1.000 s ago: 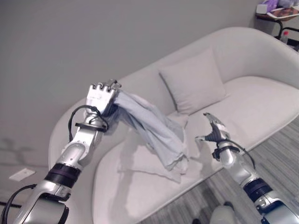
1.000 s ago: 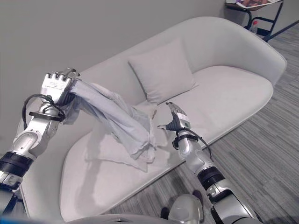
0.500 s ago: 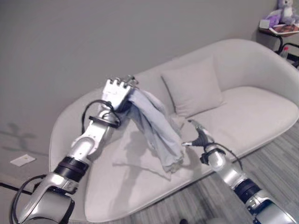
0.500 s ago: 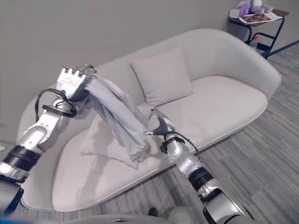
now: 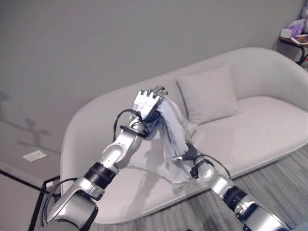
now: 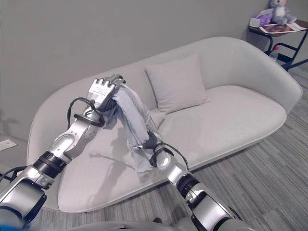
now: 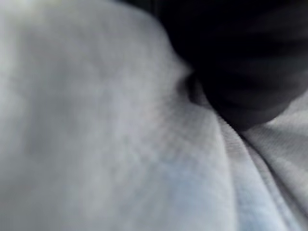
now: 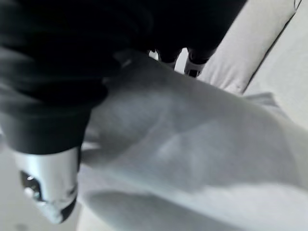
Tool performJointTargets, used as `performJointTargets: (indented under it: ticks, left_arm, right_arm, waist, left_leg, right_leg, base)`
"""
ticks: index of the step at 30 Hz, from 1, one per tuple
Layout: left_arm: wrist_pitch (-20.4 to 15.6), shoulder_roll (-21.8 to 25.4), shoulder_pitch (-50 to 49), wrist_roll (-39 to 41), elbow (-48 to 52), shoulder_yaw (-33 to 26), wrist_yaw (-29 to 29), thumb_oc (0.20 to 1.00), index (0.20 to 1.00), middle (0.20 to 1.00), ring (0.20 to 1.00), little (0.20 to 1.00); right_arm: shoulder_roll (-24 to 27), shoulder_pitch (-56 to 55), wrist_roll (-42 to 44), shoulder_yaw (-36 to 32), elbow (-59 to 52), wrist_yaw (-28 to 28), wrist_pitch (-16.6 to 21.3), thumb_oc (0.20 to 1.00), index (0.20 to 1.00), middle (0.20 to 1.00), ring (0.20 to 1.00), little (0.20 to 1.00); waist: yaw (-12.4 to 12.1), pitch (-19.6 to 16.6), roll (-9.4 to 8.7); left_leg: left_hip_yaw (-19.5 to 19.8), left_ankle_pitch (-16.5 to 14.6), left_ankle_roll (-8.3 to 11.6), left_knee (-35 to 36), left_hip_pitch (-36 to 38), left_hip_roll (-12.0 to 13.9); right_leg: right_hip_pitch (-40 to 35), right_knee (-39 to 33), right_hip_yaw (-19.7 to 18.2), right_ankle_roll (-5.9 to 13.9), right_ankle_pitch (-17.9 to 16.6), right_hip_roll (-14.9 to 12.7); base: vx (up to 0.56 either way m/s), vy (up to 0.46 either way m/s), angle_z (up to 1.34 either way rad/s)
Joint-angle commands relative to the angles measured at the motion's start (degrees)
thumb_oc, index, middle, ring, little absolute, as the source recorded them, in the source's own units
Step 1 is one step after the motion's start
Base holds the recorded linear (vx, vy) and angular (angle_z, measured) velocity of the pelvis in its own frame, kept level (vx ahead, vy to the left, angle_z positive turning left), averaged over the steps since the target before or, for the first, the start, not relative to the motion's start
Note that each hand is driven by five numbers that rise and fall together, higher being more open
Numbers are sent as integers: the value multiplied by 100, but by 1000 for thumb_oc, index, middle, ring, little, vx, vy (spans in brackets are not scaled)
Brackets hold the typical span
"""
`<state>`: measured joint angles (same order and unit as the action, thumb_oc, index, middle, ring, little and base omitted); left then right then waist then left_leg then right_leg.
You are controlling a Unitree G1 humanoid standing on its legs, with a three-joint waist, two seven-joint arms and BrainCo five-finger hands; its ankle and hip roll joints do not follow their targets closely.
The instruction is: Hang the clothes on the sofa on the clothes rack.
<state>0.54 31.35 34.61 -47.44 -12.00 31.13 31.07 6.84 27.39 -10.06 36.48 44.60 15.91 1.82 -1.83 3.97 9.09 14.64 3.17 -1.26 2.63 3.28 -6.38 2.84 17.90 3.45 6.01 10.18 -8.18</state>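
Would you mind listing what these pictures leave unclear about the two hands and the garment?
- Left hand: it is raised with the pale blue cloth garment bunched at it; in the left wrist view cloth covers the grip.
- Right hand: pressed against the hanging garment; whether it pinches the cloth is unclear.
- Garment's lower hem: merges with the light grey sofa.

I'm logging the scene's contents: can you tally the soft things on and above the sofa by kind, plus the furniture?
Garment: 1
Cushion: 2
Plush toy: 1
Sofa: 1
Side table: 1
Total: 6
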Motion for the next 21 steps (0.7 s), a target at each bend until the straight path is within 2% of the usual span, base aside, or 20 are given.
performJointTargets:
  ticks: [1,4,5,8,14,19,21]
  left_arm:
    - [186,-1,1159,304,-62,-245,388,200,200,200,200,200]
    - [215,-12,1347,308,-33,-170,391,200,200,200,200,200]
    - [214,-16,1398,316,-24,-147,405,200,200,200,200,200]
    - [236,5,1494,282,-31,-102,433,200,200,200,200,200]
    - [266,207,1242,217,11,-300,397,200,200,200,200,200]
    - [368,807,741,210,17,-971,470,200,200,200,200,200]
    - [391,890,641,222,38,-1089,481,200,200,200,200,200]
  right_arm:
    - [-519,543,295,80,403,20,60,1000,1000,1000,1000,1000]
    - [-655,564,567,67,770,-104,19,1000,1000,1000,1000,1000]
    - [-673,576,635,38,867,-126,12,200,200,200,200,200]
    - [-645,573,773,21,889,-177,25,200,200,200,200,200]
    - [-446,451,486,-41,804,-95,17,200,200,200,200,200]
    - [213,140,-95,-465,281,212,-41,200,200,200,200,200]
    - [326,68,-131,-570,150,265,-58,200,200,200,200,200]
  waist:
    - [-94,-56,-288]
    - [-140,-67,-252]
    - [-156,-60,-237]
    - [-175,-55,-218]
    - [-159,-92,-243]
    - [-116,-128,-395]
    - [-104,-134,-409]
  left_leg:
    - [-175,-552,-333,237,72,-449]
    - [-131,-541,-329,237,50,-455]
    - [-119,-530,-328,237,38,-459]
    - [-109,-522,-318,237,19,-463]
    - [-121,-547,-307,237,33,-427]
    - [-175,-567,-265,237,83,-317]
    - [-180,-572,-254,237,97,-294]
  right_leg:
    - [87,-360,-569,195,-484,-213]
    - [56,-404,-518,207,-493,-244]
    - [56,-405,-505,211,-496,-252]
    - [46,-421,-463,219,-496,-274]
    - [-4,-474,-423,201,-502,-248]
    - [-69,-500,-467,149,-463,-139]
    - [-83,-518,-472,139,-458,-117]
  base:
    - [41,14,18]
    - [24,4,3]
    - [18,11,3]
    - [13,3,6]
    - [17,-19,9]
    - [-6,-57,0]
    - [-10,-53,-2]
